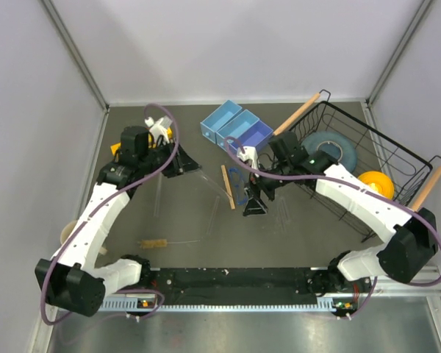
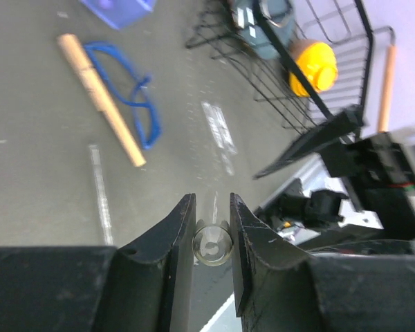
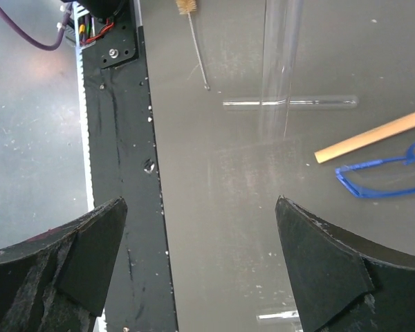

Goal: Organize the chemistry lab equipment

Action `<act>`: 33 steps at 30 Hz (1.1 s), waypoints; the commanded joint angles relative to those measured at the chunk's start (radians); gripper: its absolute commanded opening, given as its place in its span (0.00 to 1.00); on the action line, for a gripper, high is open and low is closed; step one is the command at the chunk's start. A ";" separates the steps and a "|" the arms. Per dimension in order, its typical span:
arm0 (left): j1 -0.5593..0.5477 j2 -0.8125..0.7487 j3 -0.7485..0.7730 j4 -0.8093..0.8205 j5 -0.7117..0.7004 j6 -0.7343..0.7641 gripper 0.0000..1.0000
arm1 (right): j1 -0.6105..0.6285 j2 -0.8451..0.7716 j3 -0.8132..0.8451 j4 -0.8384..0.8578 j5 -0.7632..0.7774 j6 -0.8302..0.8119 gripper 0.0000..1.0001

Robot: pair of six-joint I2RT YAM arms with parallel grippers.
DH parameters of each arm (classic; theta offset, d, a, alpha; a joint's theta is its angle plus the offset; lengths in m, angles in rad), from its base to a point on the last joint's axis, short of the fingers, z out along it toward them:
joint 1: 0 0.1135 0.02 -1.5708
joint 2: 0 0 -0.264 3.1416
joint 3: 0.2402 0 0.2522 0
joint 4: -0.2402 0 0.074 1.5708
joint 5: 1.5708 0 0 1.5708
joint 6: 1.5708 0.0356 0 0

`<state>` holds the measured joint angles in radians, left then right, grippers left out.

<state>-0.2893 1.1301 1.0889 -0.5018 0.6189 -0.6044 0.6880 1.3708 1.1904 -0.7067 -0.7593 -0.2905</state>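
Mid-table toward the far edge, left gripper (image 2: 211,207) clamps one glass tube (image 2: 212,244), right gripper (image 3: 200,204) hangs wide and empty; stick (image 2: 100,97), safety glasses (image 2: 150,128), brush (image 1: 156,243), other tubes (image 3: 290,103) lie unsorted.

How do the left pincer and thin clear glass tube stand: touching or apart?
Touching. In the left wrist view both sides of the left pincer press the thin clear glass tube, no gap.

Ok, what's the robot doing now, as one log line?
left gripper: shut on glass tube | right gripper: open, empty | safety glasses, wooden stick, brush: on table
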 commanded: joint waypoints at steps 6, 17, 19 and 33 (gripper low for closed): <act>0.268 0.082 0.064 -0.043 -0.215 0.224 0.06 | -0.145 -0.116 0.032 -0.033 -0.129 -0.078 0.92; 0.343 0.299 0.362 -0.063 -0.562 0.334 0.06 | -0.166 -0.127 0.015 -0.031 -0.140 -0.084 0.92; 0.345 0.341 0.402 -0.080 -0.596 0.351 0.06 | -0.171 -0.125 0.015 -0.031 -0.140 -0.084 0.92; 0.345 0.522 0.609 -0.092 -0.648 0.410 0.06 | -0.193 -0.121 0.011 -0.028 -0.150 -0.079 0.92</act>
<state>0.0509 1.6287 1.6341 -0.6071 -0.0196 -0.2207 0.5060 1.2659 1.1931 -0.7486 -0.8822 -0.3485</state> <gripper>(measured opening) 0.282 0.919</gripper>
